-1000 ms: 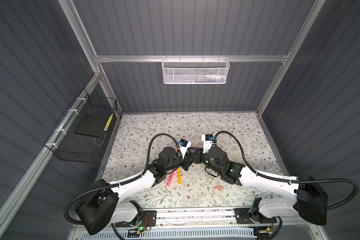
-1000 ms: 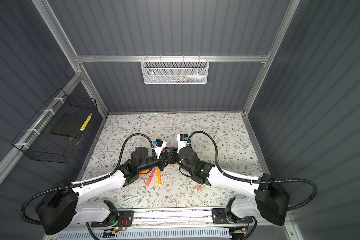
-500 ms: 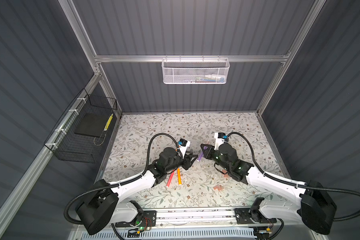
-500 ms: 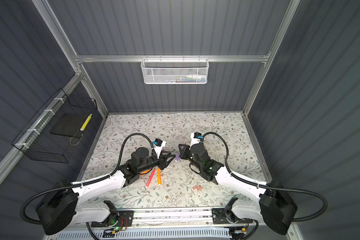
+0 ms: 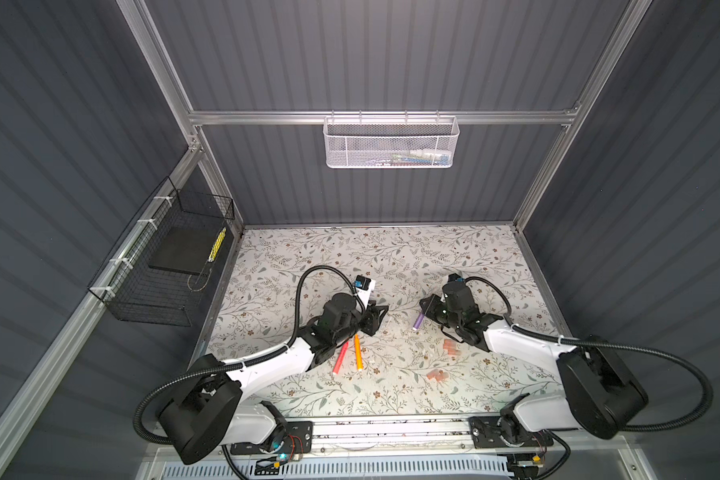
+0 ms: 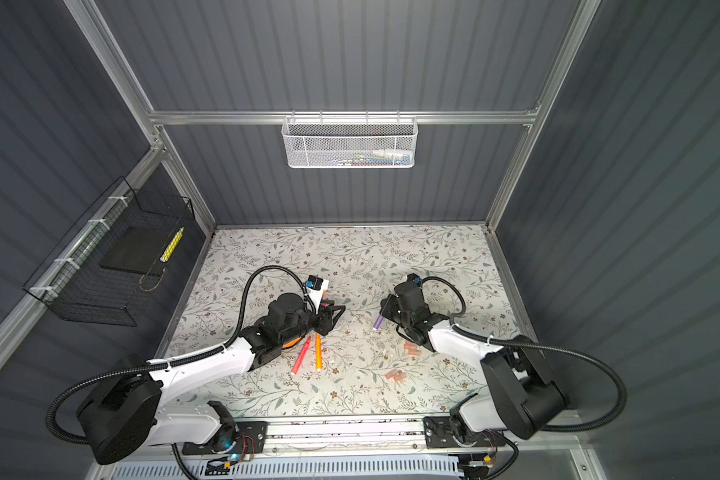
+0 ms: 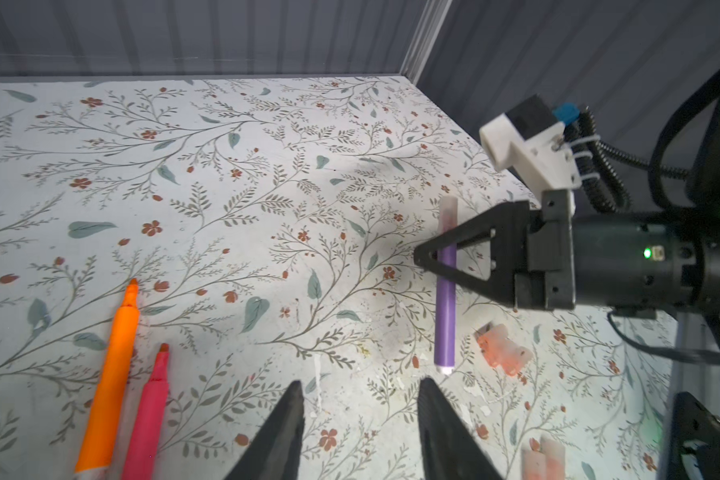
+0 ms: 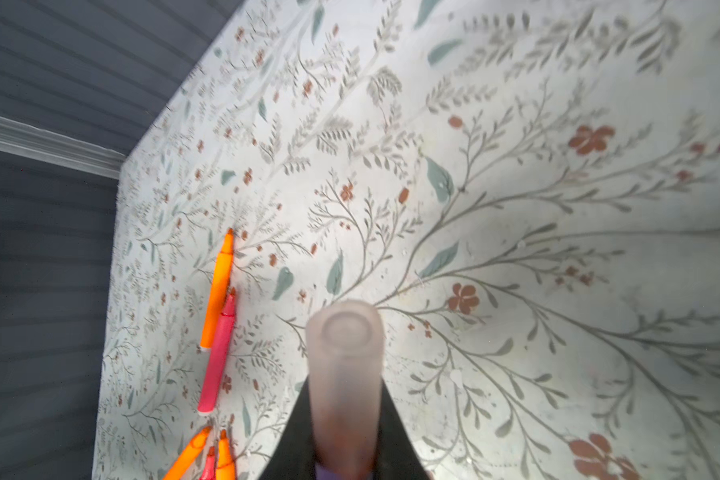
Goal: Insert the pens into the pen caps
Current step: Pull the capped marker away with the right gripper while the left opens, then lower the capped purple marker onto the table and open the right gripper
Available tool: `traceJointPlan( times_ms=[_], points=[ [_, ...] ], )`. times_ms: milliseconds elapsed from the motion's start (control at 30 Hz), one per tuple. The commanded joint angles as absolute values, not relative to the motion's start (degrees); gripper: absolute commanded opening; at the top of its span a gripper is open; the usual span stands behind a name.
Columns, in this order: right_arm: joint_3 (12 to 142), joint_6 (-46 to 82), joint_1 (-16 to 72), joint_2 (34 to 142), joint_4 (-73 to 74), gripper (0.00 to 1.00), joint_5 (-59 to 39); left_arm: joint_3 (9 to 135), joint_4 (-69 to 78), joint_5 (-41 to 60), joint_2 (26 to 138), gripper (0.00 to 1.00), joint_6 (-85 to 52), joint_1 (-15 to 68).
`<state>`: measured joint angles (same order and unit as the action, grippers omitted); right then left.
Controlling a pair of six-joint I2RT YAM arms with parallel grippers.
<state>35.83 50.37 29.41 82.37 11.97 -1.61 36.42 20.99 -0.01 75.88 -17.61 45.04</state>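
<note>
Progress looks like one pen in six: the purple pen (image 7: 445, 307) wears a translucent cap (image 7: 449, 212) on one end and hangs above the table (image 7: 225, 166), clamped across its middle between the fingers of the right gripper (image 7: 435, 259). The left gripper (image 7: 361, 384) is empty, its jaws standing apart, and faces the held pen with a clear gap between them.

Off to that gripper's side and near it, an orange pen (image 7: 111, 370) and a red-pink pen (image 7: 148, 415) lie side by side on the table, tips bare. Three further pens (image 8: 202, 457), two orange and one pink, show uncapped in the right wrist view, cut off at the frame's edge. In both top views the left arm covers most or all of just one of them. So five pens seem left to cap.

Loose caps (image 7: 504, 351) lie on the table below the right gripper, just beside the held pen's lower end, and a second clump (image 7: 543, 457) sits nearer the arms' bases. They are pale and bunched, so I cannot count them. Whether the purple pen's cap is pressed fully home is hard to judge.
</note>
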Motion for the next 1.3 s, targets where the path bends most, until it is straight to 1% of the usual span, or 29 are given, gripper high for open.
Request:
traceJointPlan(
  times_ms=[0,133,267,333,433,600,733,867,1033,1167,1267],
  points=[
    [39.5,50.7,29.2,86.2,11.2,0.03,-5.8,39.0,16.5,-8.0,76.2,0.46,-18.0,45.2],
    [41.0,51.4,28.9,90.1,10.4,0.05,-5.3,39.9,13.0,-14.1,76.0,0.46,-18.6,45.2],
    [42.3,51.0,28.4,92.2,8.9,0.1,-3.8,41.9,7.9,-20.9,76.6,0.45,-18.5,45.2],
    [43.2,50.3,28.0,93.2,8.1,0.13,-3.2,42.2,6.8,-22.6,77.3,0.45,-19.0,45.0],
    [44.3,49.3,27.7,94.7,6.5,0.16,-2.1,42.8,6.8,-22.2,78.8,0.45,-19.1,45.1],
    [46.6,48.9,26.7,98.3,3.7,0.16,-3.5,44.5,4.7,-22.3,81.6,0.44,-19.8,44.7],
    [45.6,49.0,26.7,98.2,3.7,0.18,-2.1,47.3,0.9,-22.0,84.5,0.46,-20.4,43.2],
    [47.1,48.5,26.5,99.4,2.4,0.23,-2.3,51.6,-4.8,-21.1,89.6,0.43,-21.9,41.0],
    [49.5,47.7,26.5,101.6,0.6,0.24,-1.5,54.4,-7.7,-21.0,93.0,0.41,-21.6,40.9],
    [47.8,47.3,26.4,100.6,1.0,0.33,0.2,55.9,-9.3,-21.1,95.1,0.42,-21.6,40.8],
    [46.5,46.6,26.4,99.1,1.9,0.39,-0.4,57.9,-11.1,-21.1,97.1,0.4,-21.2,40.8]
  ],
)
